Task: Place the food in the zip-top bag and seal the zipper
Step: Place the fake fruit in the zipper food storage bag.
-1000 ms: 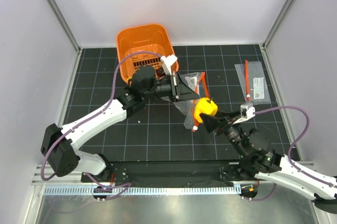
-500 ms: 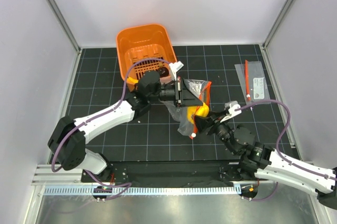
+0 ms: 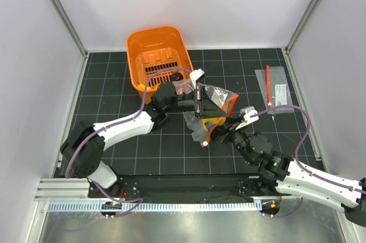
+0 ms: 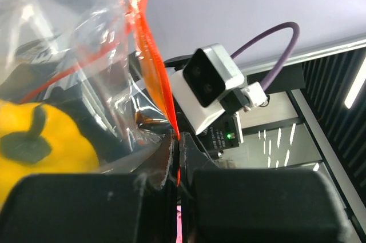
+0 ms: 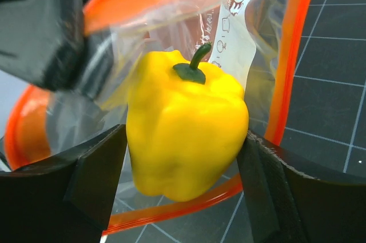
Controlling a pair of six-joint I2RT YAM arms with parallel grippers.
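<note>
The zip-top bag (image 3: 217, 101) hangs in mid-table, its mouth held open. My left gripper (image 3: 199, 100) is shut on its red-orange zipper (image 4: 153, 48) strip, pinching the edge between the fingers. My right gripper (image 3: 224, 128) is opening around a yellow toy pepper (image 5: 186, 123) inside the bag's mouth, with the zipper (image 5: 289, 48) looping around it. The pepper also shows through the clear plastic in the left wrist view (image 4: 43, 146). A dark brown round food (image 3: 176, 78) lies in the orange basket.
The orange basket (image 3: 157, 43) stands at the back left. A narrower clear pouch with a white label (image 3: 275, 88) lies at the back right. Grey walls close in the black gridded table (image 3: 114, 140) on three sides.
My right gripper has moved left and down, moving the pepper farther into the bag's mouth. My left gripper has shifted right, pulling the bag's edge and opening the mouth wider.
</note>
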